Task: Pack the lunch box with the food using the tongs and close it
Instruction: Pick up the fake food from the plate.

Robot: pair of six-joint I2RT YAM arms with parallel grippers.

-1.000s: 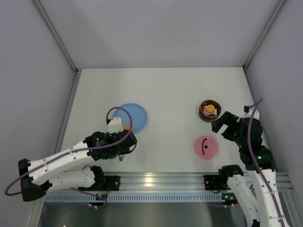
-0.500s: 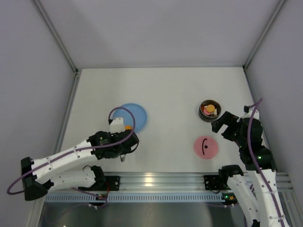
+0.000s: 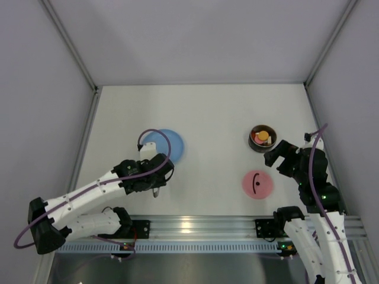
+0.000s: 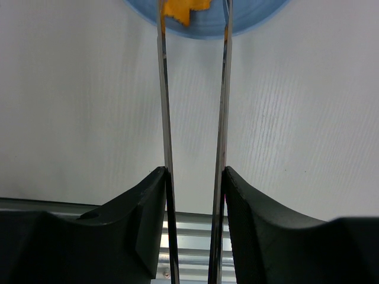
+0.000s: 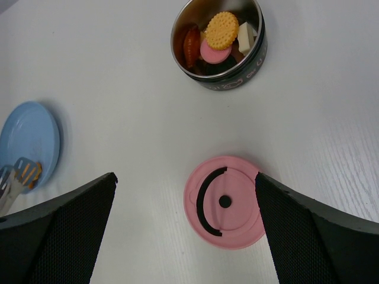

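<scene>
My left gripper point(image 4: 194, 177) is shut on the silver tongs point(image 4: 165, 118), one slim arm against each finger. The tong tips reach over the light-blue plate point(image 4: 249, 12), with an orange piece of food point(image 4: 185, 9) lying between them. In the top view my left wrist covers most of the tongs. The steel lunch box point(image 5: 218, 41) holds a yellow-brown cookie point(image 5: 221, 29), a pink slice and dark pieces. Its pink lid point(image 5: 228, 201) lies flat on the table, below my open right gripper point(image 5: 185, 175), whose fingers are empty.
The blue plate point(image 3: 172, 141) sits left of centre, with the lunch box point(image 3: 262, 138) and lid point(image 3: 257, 184) on the right. A metal rail point(image 3: 195, 225) runs along the near table edge. Grey walls close in the left, back and right sides.
My left arm has carried the tongs forward toward the blue plate, and its wrist now covers the orange piece in the top view. The right arm has not moved.
</scene>
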